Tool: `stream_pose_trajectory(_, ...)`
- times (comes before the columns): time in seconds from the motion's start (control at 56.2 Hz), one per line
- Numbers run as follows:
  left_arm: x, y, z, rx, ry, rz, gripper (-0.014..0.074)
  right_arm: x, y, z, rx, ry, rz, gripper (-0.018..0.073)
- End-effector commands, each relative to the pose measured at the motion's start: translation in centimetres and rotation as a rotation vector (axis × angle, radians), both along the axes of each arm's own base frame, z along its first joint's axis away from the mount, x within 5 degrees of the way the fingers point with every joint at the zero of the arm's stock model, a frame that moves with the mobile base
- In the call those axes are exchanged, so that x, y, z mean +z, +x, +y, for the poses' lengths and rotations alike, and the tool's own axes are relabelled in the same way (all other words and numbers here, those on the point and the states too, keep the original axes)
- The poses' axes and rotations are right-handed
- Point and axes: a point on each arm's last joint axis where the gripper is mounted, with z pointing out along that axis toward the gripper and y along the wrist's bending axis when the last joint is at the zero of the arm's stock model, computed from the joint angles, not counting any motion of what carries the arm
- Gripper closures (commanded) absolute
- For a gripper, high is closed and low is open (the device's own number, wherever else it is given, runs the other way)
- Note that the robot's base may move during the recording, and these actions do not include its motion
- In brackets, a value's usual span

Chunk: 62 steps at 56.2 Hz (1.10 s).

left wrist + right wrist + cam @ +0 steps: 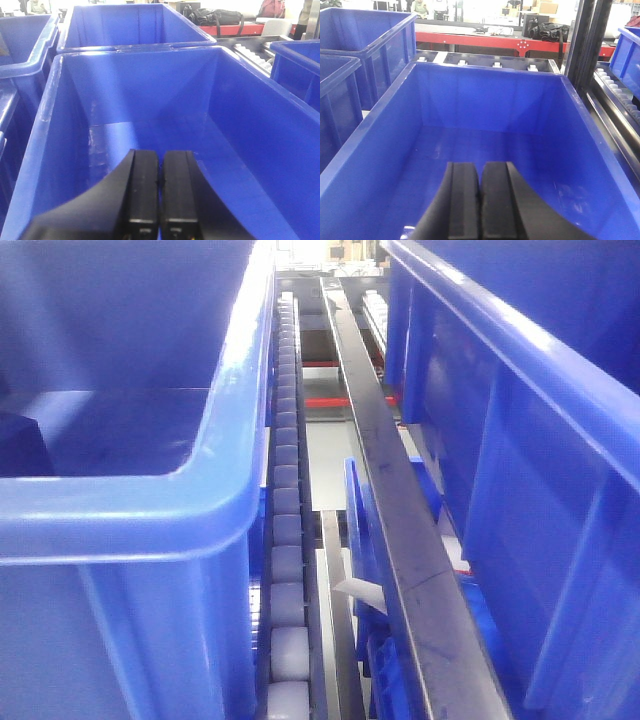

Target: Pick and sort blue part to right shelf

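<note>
No blue part shows in any view. My left gripper [160, 165] is shut and empty, its black fingers [144, 190] pressed together over the inside of a blue plastic bin [240, 130] whose visible floor is bare. My right gripper [480, 175] is also shut and empty, hovering over the inside of another blue bin [420, 140] with a bare floor. Neither gripper appears in the front view, which shows a blue bin [120, 480] at left and another [520, 440] at right.
A roller track [285, 530] and a dark metal rail [400, 510] run between the two bins. Lower blue bins [370, 540] sit beneath. More blue bins [125, 25] [355, 45] stand around. A red workbench [485, 40] with a black bag is behind.
</note>
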Motion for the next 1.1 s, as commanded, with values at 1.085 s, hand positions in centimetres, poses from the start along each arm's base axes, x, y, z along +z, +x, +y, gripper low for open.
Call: stream_pose_trajectory(1.085,-7.2,3.5,0.7,0.150,-0.051,-0.381,0.0472,1.4,-0.3,0.0,-0.007,-0.003,-0.099,0.0505)
